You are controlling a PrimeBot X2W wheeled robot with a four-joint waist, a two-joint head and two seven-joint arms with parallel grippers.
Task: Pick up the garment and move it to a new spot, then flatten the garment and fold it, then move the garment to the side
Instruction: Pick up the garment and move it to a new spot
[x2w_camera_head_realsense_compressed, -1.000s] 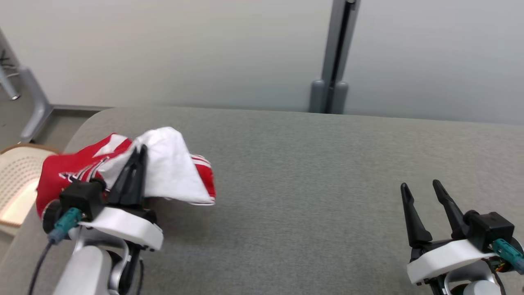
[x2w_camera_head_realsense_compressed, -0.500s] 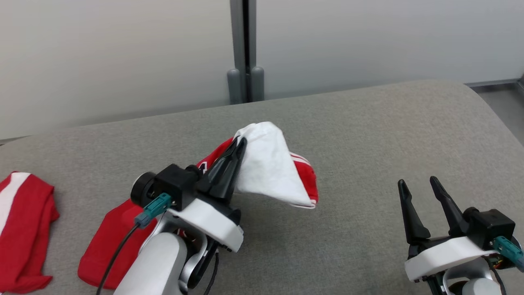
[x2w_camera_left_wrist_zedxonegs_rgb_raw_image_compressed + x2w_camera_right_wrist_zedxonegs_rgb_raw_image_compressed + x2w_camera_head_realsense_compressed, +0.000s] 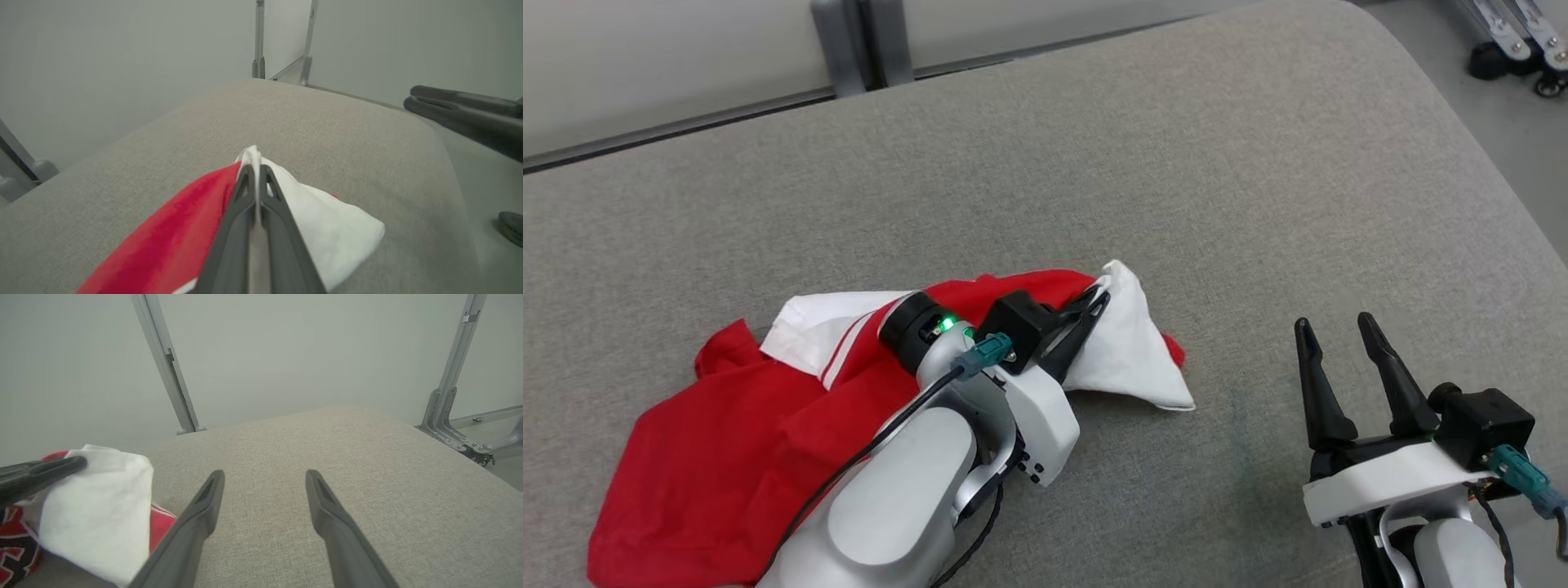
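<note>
Left gripper (image 3: pixel 1096 299) pinched tight on white fold of garment (image 3: pixel 719 441); fold peaks at fingertips. Rest of red-and-white garment lies crumpled on grey padded surface (image 3: pixel 1217 163), trailing toward eight o'clock from gripper. Right gripper (image 3: pixel 1335 325) at four o'clock, fingers spread wide, holding nothing, apart from cloth.
</note>
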